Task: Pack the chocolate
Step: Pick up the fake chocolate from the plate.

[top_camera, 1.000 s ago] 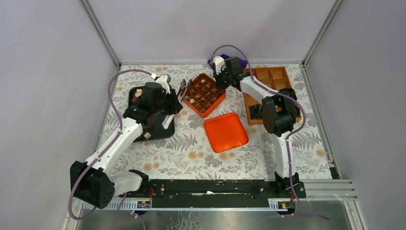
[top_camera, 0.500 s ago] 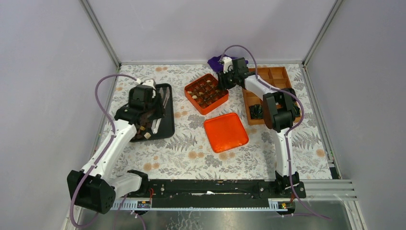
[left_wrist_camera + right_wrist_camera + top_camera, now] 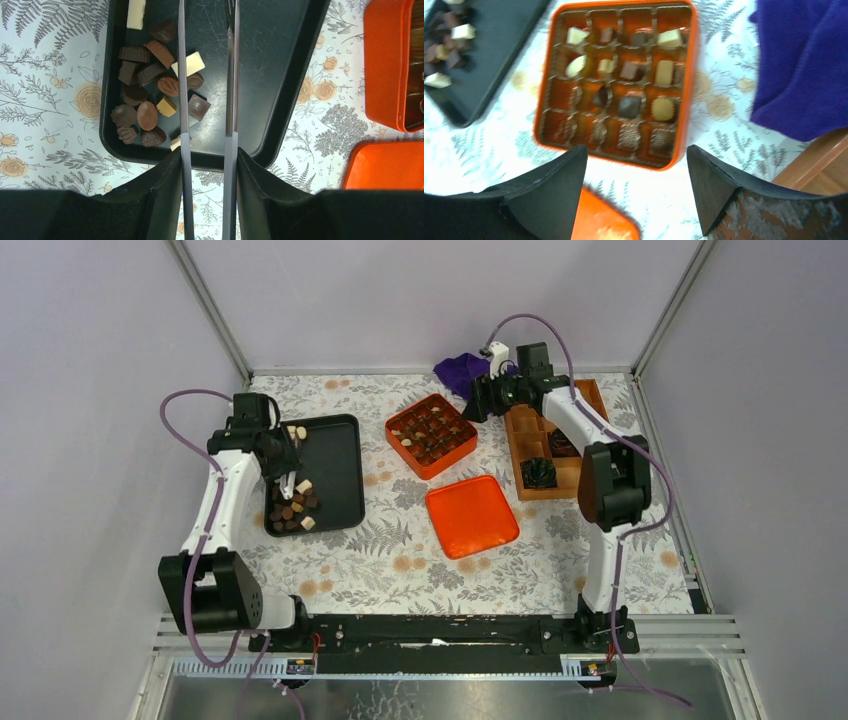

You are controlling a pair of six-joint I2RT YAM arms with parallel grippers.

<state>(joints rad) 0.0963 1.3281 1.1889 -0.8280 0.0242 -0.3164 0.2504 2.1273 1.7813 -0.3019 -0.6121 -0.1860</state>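
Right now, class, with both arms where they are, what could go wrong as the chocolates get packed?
1. The chocolates lie bunched and touching in the black tray, so the thin fingers of the left tool may nudge neighbours or lift two at once.
2. Several cells of the orange box are already filled; a piece released from the left tool could land on an occupied one.

The chocolate (image 3: 146,115) is small dark brown, light brown and cream-white pieces, round, oval or square. A loose heap lies at seven o'clock in the black tray (image 3: 260,75), with two cream pieces at eleven. Others sit singly in compartments of the orange box (image 3: 382,60).
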